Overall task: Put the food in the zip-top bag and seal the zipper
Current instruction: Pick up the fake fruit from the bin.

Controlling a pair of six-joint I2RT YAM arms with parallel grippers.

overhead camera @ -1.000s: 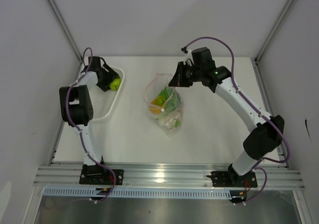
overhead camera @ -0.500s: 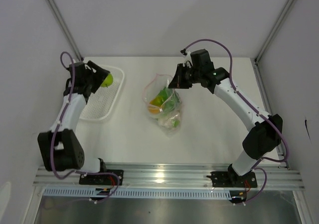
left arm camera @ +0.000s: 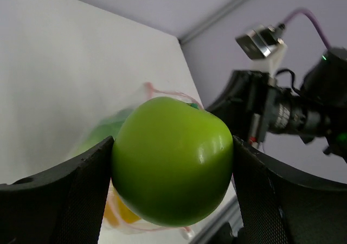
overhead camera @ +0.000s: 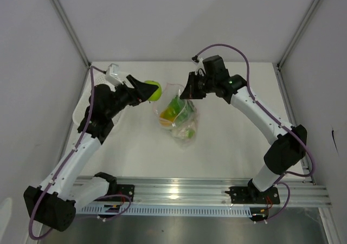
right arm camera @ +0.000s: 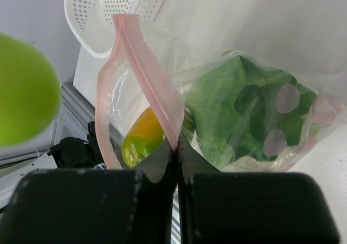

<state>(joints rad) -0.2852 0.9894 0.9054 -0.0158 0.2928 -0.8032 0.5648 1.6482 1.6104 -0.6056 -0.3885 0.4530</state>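
While poised over table [overhead camera: 233, 135]:
Left claw [overhead camera: 145, 89]: clamped on apple [left arm camera: 172, 165], near bag [overhead camera: 180, 122].
Right claw [right arm camera: 176, 152]: pinched closed on zipper [right arm camera: 149, 87].

Both arms share one build: the left arm [overhead camera: 73, 157] and right arm [overhead camera: 263, 114] have white tubular links between bulky black joint housings, each trailed by a purple cable [overhead camera: 225, 44]. The left gripper [left arm camera: 172, 181] has black fingers [left arm camera: 70, 195] with mesh-textured faces.

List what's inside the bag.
In the bag: leafy cabbage, an orange fruit and a pale piece lower down. Whatever lies under them is hidden. The apple is outside it.
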